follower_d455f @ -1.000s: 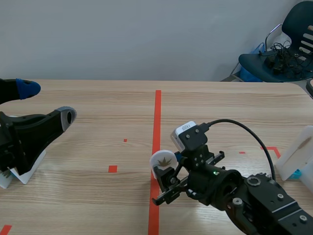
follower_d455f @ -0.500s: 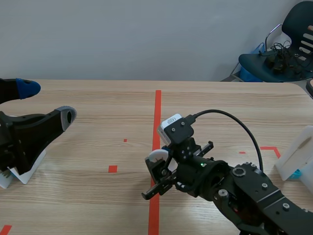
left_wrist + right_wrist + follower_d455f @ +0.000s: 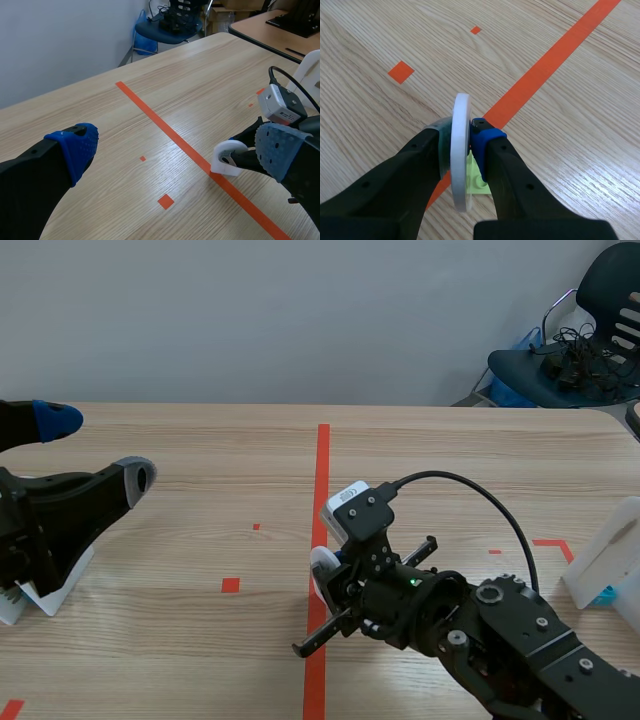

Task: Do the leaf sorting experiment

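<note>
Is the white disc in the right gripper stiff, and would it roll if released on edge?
Probably stiff: the white disc shows a straight edge while the right gripper pinches its flat faces. It looks thin and round, held upright on edge, so released on the table it would likely tip flat or roll.

Left gripper (image 3: 178, 147) wide open: blue pad (image 3: 75, 147) on one finger, grey-blue pad (image 3: 280, 150) on other, wooden table (image 3: 125, 115) showing between. Orange-red tape line (image 3: 165, 127) runs near to far; small tape square (image 3: 165, 201) left of it. Right gripper (image 3: 239, 157) ahead, partly hidden behind grey-blue pad, clamped on white disc (image 3: 223, 161). Disc stands on edge over tape line; contact with table unclear. White camera box (image 3: 280, 104) with black cable (image 3: 287, 82) above right gripper. Blue chair (image 3: 170, 22) beyond table's far right edge.
</note>
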Motion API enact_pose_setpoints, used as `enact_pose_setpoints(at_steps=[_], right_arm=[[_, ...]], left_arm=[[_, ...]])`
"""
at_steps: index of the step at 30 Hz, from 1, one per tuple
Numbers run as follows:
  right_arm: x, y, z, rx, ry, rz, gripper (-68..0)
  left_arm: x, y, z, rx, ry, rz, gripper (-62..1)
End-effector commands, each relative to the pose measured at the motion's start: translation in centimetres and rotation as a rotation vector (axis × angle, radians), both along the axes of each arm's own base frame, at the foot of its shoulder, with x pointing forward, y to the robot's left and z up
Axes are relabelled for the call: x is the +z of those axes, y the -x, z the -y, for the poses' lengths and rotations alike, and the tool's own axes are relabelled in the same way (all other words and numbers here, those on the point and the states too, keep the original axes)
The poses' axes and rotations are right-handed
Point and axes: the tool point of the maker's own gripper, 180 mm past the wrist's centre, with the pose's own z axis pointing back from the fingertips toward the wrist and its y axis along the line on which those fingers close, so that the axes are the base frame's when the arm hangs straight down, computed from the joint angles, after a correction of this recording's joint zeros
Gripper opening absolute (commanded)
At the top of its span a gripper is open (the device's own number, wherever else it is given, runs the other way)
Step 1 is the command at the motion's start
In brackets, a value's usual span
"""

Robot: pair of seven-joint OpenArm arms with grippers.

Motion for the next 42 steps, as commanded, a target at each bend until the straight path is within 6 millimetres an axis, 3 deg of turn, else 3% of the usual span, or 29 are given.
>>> enact_pose_setpoints(at_steps=[1, 8, 13, 16, 21, 25, 34, 42], right_arm=[[1.6, -0.6, -0.1, 0.000, -0.015, 0.048, -61.7], [5.9, 0.6, 2.4, -0.049, -0.014, 0.125, -61.6], [8.3, 2.2, 6.3, -0.136, 0.006, 0.147, -61.6], [8.8, 2.7, 9.3, -0.220, 0.006, 0.141, -61.6], [7.8, 2.3, 15.1, -0.386, 0.072, 0.131, -61.6], [6.5, 1.5, 18.2, -0.469, 0.072, 0.132, -61.6], [1.6, -0.4, 22.3, -0.595, 0.068, 0.074, -61.6], [1.5, -0.6, 25.8, -0.678, 0.086, 0.091, -60.9]], left_arm=[[1.2, 0.0, 0.5, -0.013, 0.023, 0.031, 1.4], [1.2, 0.0, 0.5, -0.013, 0.023, 0.031, 1.4], [1.2, 0.0, 0.5, -0.013, 0.024, 0.031, 1.4], [1.2, 0.0, 0.5, -0.013, 0.024, 0.031, 1.4], [1.2, 0.0, 0.5, -0.013, 0.024, 0.031, 1.4], [1.2, 0.0, 0.5, -0.013, 0.024, 0.031, 1.4], [1.2, 0.0, 0.5, -0.013, 0.023, 0.031, 1.4], [1.2, 0.0, 0.5, -0.013, 0.023, 0.031, 1.4]])
